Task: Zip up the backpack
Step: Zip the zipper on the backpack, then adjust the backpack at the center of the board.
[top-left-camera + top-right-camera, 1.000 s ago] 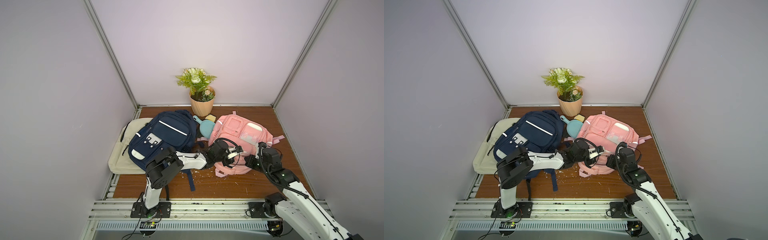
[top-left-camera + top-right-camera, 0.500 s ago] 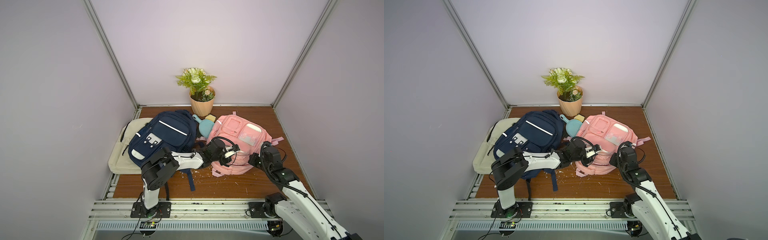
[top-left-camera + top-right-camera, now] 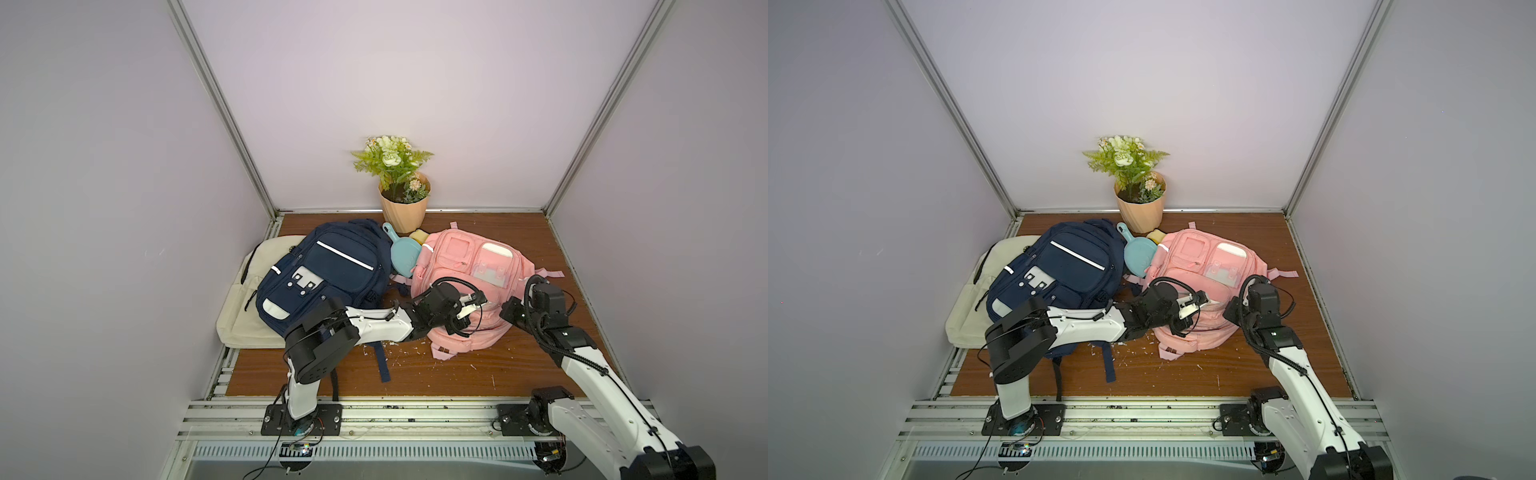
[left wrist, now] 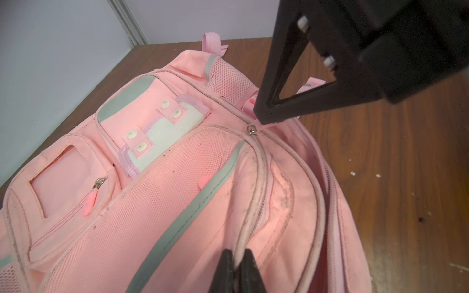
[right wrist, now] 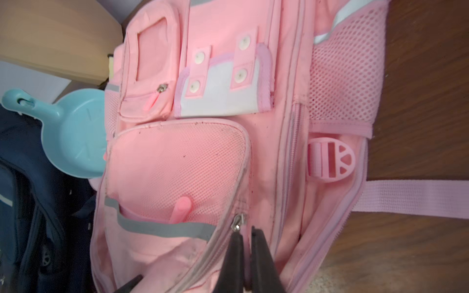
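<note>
Wooden tabletop (image 3: 449,376), lilac walls all round; pink backpack (image 3: 461,266) lies face up right of centre, touching the navy backpack (image 3: 328,266), with a blue scoop (image 3: 404,258) wedged between the two; plant pot (image 3: 405,212) stands behind them; right gripper (image 5: 247,237) has its fingers together, clamped on the pull (image 4: 260,125) just beside the slider (image 4: 251,128) on the front pocket's zip; left gripper (image 4: 237,256) sits further along that zip, fingers nearly together, the piped edge running between them; pinching it or not, I cannot tell.
</note>
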`<state>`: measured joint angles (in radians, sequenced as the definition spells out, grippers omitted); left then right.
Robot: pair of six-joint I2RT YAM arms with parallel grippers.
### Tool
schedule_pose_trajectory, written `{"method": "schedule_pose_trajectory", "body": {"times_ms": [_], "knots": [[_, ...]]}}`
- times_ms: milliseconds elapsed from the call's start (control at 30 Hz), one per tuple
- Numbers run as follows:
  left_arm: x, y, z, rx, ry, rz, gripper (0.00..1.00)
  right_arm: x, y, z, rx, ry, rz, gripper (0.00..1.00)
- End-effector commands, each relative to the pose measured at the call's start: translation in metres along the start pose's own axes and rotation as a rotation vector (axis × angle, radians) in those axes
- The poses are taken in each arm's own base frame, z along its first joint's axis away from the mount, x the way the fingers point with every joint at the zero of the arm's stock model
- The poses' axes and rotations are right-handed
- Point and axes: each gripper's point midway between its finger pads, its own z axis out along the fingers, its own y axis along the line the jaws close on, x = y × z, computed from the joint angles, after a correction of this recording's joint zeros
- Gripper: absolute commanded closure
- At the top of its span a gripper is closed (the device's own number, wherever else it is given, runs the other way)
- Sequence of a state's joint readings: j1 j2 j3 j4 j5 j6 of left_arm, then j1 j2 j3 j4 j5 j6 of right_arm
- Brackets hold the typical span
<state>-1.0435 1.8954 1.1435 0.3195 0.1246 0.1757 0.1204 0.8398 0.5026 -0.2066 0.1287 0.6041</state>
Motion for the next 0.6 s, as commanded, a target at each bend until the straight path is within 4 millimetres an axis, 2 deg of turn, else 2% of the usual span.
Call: {"method": "schedule_pose_trajectory", "body": {"times_ms": [0,67,133,267,333,433,567], "knots": [[-0.014,-0.009,-0.002,-0.001,0.002,-0.122,0.70,-0.041,-0.055,-0.010,0.274,-0.180,0.018,1.00],[-0.027,0.018,-0.014,-0.130,-0.041,-0.211,0.45,-0.040,-0.059,-0.007,0.277,-0.161,0.024,1.00],[-0.033,0.045,-0.027,-0.195,-0.068,-0.313,0.34,-0.039,-0.061,-0.003,0.282,-0.147,0.028,1.00],[-0.011,0.103,-0.029,-0.301,0.024,-0.489,0.31,-0.044,-0.063,0.002,0.287,-0.145,0.033,1.00],[0.003,0.120,-0.023,-0.336,0.076,-0.535,0.30,-0.046,-0.062,0.004,0.283,-0.143,0.034,0.99],[0.018,0.142,-0.009,-0.363,0.135,-0.613,0.26,-0.046,-0.060,0.005,0.272,-0.134,0.032,0.89],[0.027,0.176,0.009,-0.380,0.154,-0.725,0.23,-0.039,-0.058,0.005,0.251,-0.112,0.036,0.80]]}}
